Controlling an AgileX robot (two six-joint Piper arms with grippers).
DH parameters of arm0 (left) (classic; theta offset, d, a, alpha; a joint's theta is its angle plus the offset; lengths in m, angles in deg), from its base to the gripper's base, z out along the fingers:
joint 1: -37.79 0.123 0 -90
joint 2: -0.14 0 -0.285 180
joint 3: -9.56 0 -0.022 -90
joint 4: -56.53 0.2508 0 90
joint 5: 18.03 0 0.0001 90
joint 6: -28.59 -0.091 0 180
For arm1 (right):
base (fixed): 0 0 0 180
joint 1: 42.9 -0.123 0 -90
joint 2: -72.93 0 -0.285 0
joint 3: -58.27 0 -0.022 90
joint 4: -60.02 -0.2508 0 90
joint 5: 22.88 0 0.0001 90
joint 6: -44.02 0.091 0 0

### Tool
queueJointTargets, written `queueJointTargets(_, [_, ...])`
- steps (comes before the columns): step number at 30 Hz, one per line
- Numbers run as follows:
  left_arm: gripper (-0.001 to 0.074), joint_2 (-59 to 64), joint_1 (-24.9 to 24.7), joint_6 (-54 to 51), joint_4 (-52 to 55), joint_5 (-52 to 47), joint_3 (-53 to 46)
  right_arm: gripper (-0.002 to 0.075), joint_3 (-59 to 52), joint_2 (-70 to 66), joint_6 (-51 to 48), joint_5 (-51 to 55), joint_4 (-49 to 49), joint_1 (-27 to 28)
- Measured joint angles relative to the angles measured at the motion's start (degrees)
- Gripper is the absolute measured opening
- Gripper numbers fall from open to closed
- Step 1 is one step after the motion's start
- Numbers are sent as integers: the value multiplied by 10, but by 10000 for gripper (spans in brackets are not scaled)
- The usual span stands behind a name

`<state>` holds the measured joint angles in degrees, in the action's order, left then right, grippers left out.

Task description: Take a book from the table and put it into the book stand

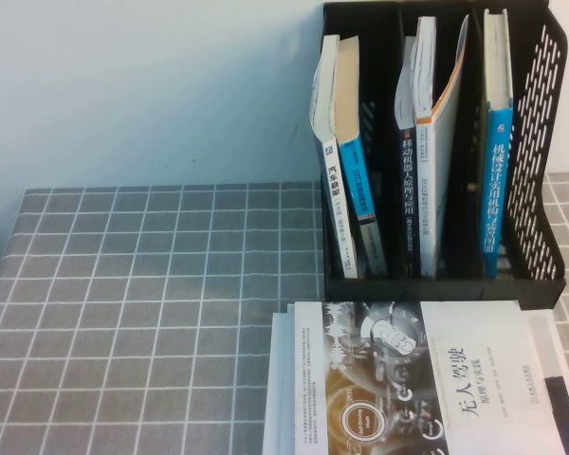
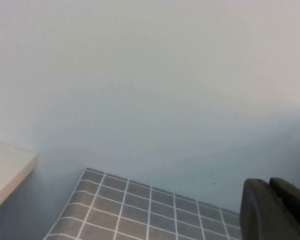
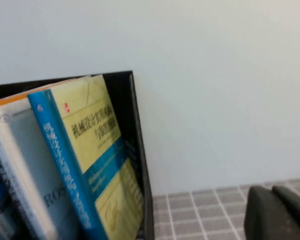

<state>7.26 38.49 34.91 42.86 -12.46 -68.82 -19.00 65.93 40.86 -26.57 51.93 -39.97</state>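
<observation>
The book (image 1: 427, 379), white with a black Chinese title and a dark grey-and-gold picture, lies flat on the table (image 1: 123, 284) at the front right, on top of other books. Just behind it stands the black book stand (image 1: 541, 142), with books upright in all three slots. Neither arm appears in the high view. In the left wrist view my left gripper (image 2: 269, 184) is shut with nothing in it, above the grid cloth and facing the pale wall. My right gripper (image 3: 272, 190) is also shut and empty, beside the book stand's outer wall (image 3: 139, 150).
White book edges (image 1: 277, 379) stick out under the top book on its left, and another cover (image 1: 564, 389) shows on its right. A blue-spined yellow book (image 3: 90, 150) leans in the stand's rightmost slot. A beige ledge (image 2: 5, 170) sits beyond the table's edge.
</observation>
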Motion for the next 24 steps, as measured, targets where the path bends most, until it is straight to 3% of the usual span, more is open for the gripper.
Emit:
queueJointTargets(5, [-1,0,0,20,-31,0,2,-3,70,-21,0,168,-39,0])
queueJointTargets(10, [-1,9,4,25,-76,-85,72,-3,148,-88,-12,281,-101,0])
queueJointTargets(15, [-1,96,18,25,-42,-188,156,-3,235,-185,-125,381,-165,0])
queueJointTargets(19, [-1,179,18,35,-49,-172,164,-3,274,-293,-213,453,-188,0])
queueJointTargets(24, [-1,291,18,48,-140,-179,169,-3,280,-430,-283,460,-198,0])
